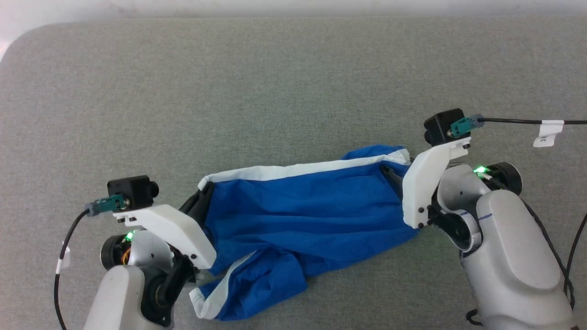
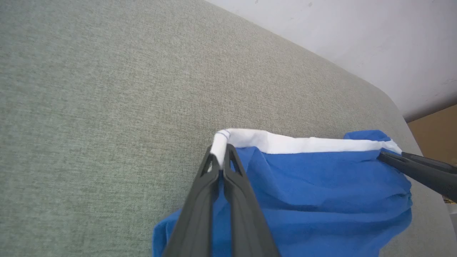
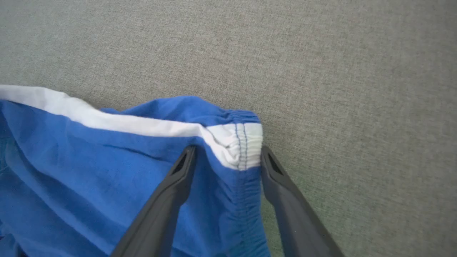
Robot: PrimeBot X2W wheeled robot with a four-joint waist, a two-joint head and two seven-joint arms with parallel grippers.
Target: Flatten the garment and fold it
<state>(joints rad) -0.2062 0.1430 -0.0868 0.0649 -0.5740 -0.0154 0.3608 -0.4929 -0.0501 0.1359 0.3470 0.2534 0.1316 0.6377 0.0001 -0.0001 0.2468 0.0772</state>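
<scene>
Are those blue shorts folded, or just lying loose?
Not folded: the shorts lie spread sideways on the cloth surface, wrinkled, with one leg crumpled on the near side.

The garment (image 1: 298,206) lies rumpled on the grey surface (image 1: 275,68), white stripe (image 1: 293,170) farthest away.

Bright even light, soft shadows, sharp focus

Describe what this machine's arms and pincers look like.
The left forearm and right forearm are rounded pale grey shells. Each wrist has a white bracket, a black camera box with a teal plug and black cable, and a green light. A white tag hangs on the right cable. The left gripper and right gripper each have two long dark fingers.
</scene>
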